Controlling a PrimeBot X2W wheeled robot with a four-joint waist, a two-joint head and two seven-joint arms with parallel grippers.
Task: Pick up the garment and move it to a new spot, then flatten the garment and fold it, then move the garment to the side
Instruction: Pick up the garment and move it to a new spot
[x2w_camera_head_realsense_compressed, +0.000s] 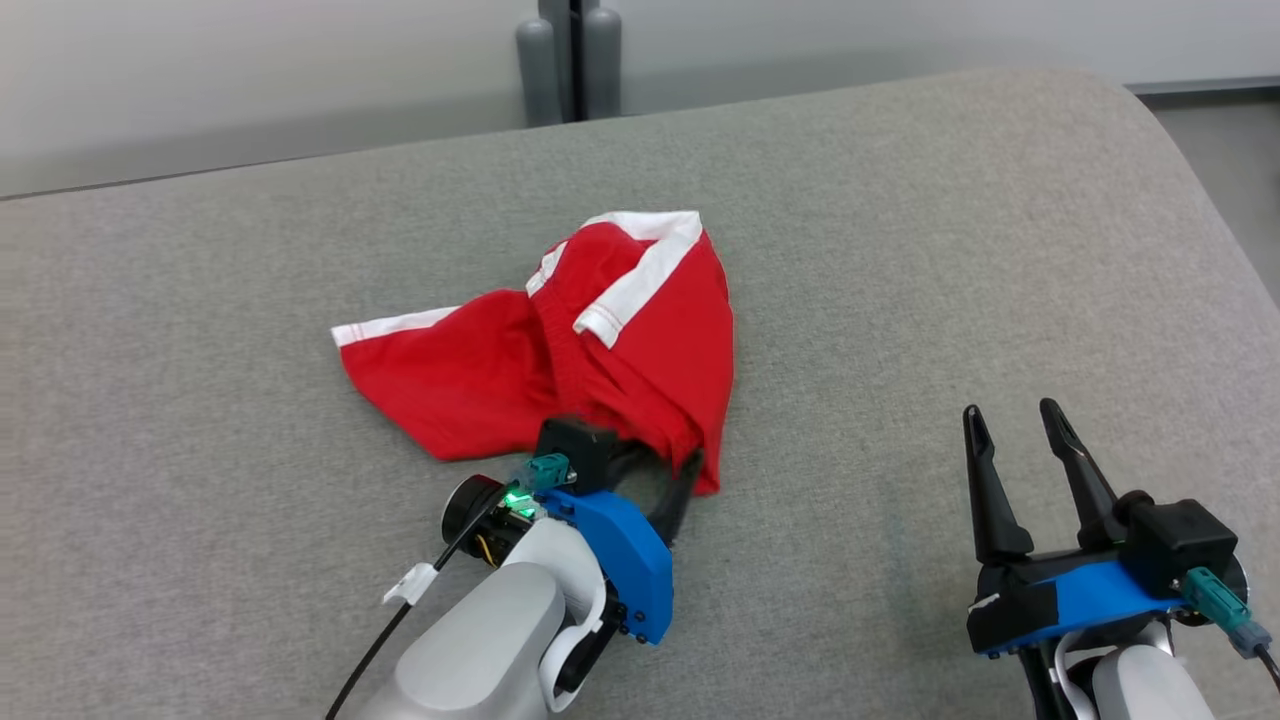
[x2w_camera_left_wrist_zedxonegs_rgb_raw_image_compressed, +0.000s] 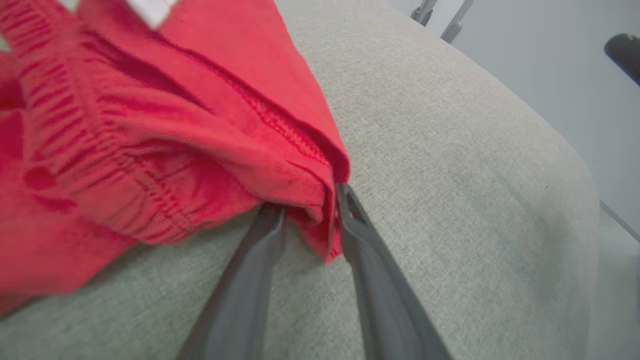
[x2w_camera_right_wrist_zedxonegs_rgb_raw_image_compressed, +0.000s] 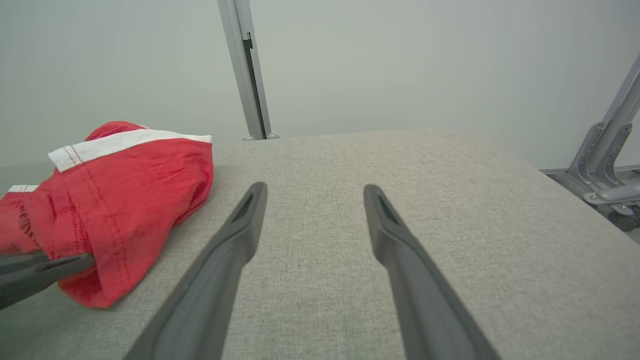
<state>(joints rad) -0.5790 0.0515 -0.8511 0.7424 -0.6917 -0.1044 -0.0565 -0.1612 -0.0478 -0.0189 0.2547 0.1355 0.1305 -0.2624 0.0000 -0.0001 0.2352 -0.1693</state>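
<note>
The red garment (x2w_camera_head_realsense_compressed: 560, 360), shorts with white trim, lies crumpled on the grey fabric surface (x2w_camera_head_realsense_compressed: 900, 250). My left gripper (x2w_camera_head_realsense_compressed: 685, 470) is at the garment's near right corner, its fingertips under the cloth. In the left wrist view the gripper (x2w_camera_left_wrist_zedxonegs_rgb_raw_image_compressed: 307, 210) is opening around a fold of the red garment (x2w_camera_left_wrist_zedxonegs_rgb_raw_image_compressed: 150, 125), and the hem rises off the surface. My right gripper (x2w_camera_head_realsense_compressed: 1010, 415) rests open at the lower right, apart from the cloth. Between its fingers (x2w_camera_right_wrist_zedxonegs_rgb_raw_image_compressed: 240, 235) lies bare fabric. The garment (x2w_camera_right_wrist_zedxonegs_rgb_raw_image_compressed: 125, 190) and the left gripper (x2w_camera_right_wrist_zedxonegs_rgb_raw_image_compressed: 75, 262) show at that view's left.
The padded surface curves down at its right edge, with floor (x2w_camera_head_realsense_compressed: 1230, 170) beyond. Grey posts (x2w_camera_head_realsense_compressed: 568, 60) stand behind the far edge against a pale wall. A metal frame on wheels (x2w_camera_right_wrist_zedxonegs_rgb_raw_image_compressed: 610, 165) stands off to the right.
</note>
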